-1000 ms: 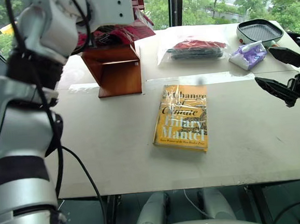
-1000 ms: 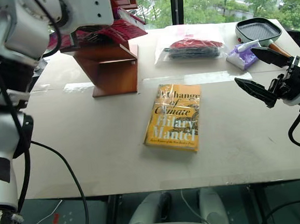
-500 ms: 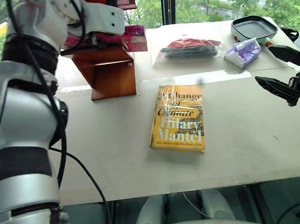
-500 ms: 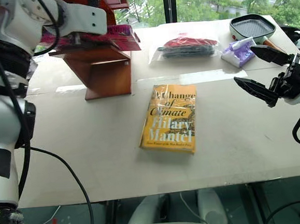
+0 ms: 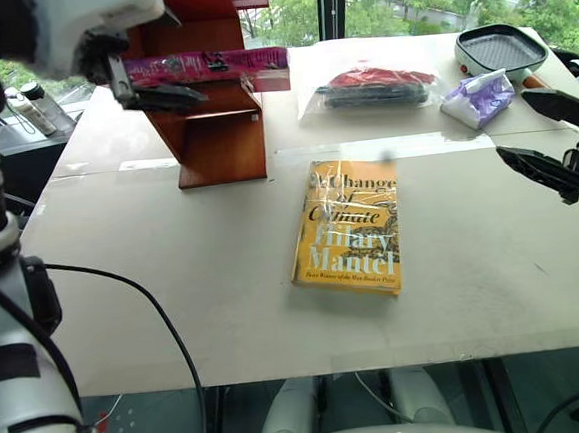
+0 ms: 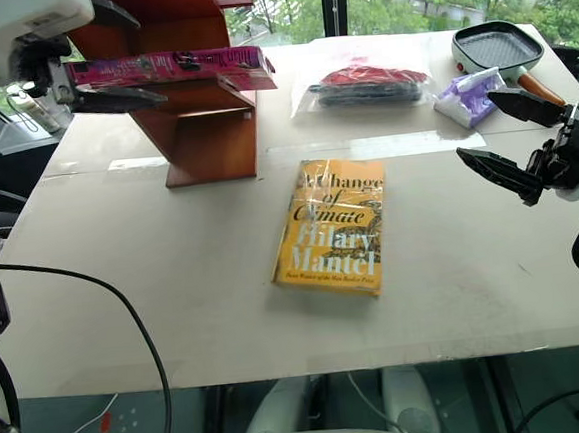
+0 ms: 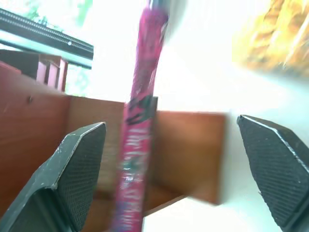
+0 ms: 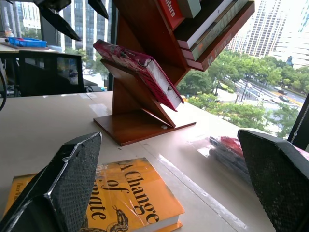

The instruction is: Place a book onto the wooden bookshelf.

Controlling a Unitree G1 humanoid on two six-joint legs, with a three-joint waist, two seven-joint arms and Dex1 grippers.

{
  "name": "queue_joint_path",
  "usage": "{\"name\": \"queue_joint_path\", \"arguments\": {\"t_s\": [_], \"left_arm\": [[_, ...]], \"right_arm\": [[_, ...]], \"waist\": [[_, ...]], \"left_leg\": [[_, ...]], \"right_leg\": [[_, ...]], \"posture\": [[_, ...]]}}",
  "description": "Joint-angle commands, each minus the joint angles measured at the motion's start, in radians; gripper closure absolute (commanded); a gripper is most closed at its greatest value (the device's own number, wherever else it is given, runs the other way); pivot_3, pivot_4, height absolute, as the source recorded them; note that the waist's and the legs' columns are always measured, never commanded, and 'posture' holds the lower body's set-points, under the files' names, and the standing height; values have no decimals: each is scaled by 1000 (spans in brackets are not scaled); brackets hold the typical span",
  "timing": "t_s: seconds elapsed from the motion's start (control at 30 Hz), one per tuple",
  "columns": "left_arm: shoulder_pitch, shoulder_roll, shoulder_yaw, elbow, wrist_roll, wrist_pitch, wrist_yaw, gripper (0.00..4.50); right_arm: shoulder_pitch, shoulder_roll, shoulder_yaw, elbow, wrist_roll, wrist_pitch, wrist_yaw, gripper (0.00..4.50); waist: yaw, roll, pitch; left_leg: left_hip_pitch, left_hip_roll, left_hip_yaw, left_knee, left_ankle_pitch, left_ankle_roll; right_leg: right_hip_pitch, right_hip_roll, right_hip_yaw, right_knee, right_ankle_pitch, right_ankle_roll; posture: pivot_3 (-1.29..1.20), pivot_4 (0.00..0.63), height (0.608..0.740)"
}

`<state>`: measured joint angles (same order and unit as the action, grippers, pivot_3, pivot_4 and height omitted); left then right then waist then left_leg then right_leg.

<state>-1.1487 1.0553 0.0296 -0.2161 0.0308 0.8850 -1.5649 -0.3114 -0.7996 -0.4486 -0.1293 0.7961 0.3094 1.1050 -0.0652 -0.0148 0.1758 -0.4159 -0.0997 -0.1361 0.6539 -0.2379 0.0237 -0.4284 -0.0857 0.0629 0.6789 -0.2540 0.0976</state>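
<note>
The book (image 6: 167,68) lies flat on a low step of the bookshelf (image 6: 208,133), one end jutting past its edge; the left gripper (image 5: 149,82) stands open around the near end, fingers clear of the cover; best drawn straight back without nudging it; the right gripper (image 6: 509,139) hangs open, well apart.

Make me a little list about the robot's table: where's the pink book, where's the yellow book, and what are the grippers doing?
pink book: lying flat on the lowest step of the wooden bookshelf, one end sticking out past it
yellow book: flat on the table, cover up, in clear wrap
left gripper: open, at the pink book's end, not squeezing it
right gripper: open, holding nothing, above the table's right side
back of table: bagged red and black item, purple packet, grill pan
</note>
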Motion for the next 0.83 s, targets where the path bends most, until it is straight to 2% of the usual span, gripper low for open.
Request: {"name": "queue_joint_path", "arguments": {"t_s": [0.03,0.1,0.13,0.2,0.23,0.3,0.37,0.53,0.6,0.7,0.83], "left_arm": [[166,-111,257,-292,-159,430,85,29],[325,-336,381,-434,-187,417,224,29],[377,-415,413,-486,-199,397,282,29],[497,-538,411,-537,-210,480,384,29],[563,-594,403,-547,-208,464,443,29],[746,-620,360,-529,-178,259,510,29],[838,-682,433,-470,-200,146,569,29],[1133,-643,509,-338,-260,-97,549,29],[1236,-592,536,-278,-277,-178,502,29],[1273,-521,572,-240,-357,-166,477,29],[1306,-445,531,-222,-398,-201,451,29]], "right_arm": [[17,-15,-18,-24,-14,-2,-13,0],[35,-15,-17,-35,-28,-1,-29,0],[42,-18,-21,-34,-33,0,-32,0],[72,-27,-35,-36,-37,9,-29,0],[89,-30,-46,-31,-42,10,-30,0],[141,-40,-67,-31,-54,9,-23,0],[206,-46,-104,-43,-59,10,-23,0],[393,-68,-211,-78,-49,31,26,0],[476,-74,-258,-97,-61,38,44,0],[586,-74,-297,-113,-107,21,58,0],[636,-74,-317,-94,-136,-4,69,0]], "waist": [[2,0,0],[10,2,-1],[19,1,-1],[27,-4,1],[30,-6,0],[32,-6,1],[36,-1,-4],[53,-2,-3],[58,0,-4],[68,0,-4],[80,0,-5]], "left_leg": [[2,0,0,0,-1,1],[4,1,-3,2,-1,2],[8,1,-3,2,-1,2],[16,1,-3,1,-1,2],[17,1,-3,1,-1,2],[17,1,-3,1,-1,1],[18,1,-2,-1,0,-1],[18,3,0,-5,-2,1],[18,3,0,-5,-3,2],[18,3,-1,-5,-4,4],[21,3,-2,-3,-4,4]], "right_leg": [[1,0,0,0,0,0],[6,1,-3,0,0,-1],[11,1,-4,-1,1,-1],[21,0,-4,-5,1,-1],[21,0,-5,-5,1,-1],[22,0,-5,-6,2,-2],[22,-1,-4,-9,2,-3],[20,0,-1,-11,2,-4],[22,-1,-2,-14,3,-4],[23,-2,-3,-17,3,-4],[28,-3,-6,-19,2,-4]], "posture": [[0,150,740],[0,150,740],[0,150,740],[0,150,740],[0,150,740],[0,150,740],[0,150,740],[0,150,740],[0,150,740],[0,150,740],[0,150,740]]}}
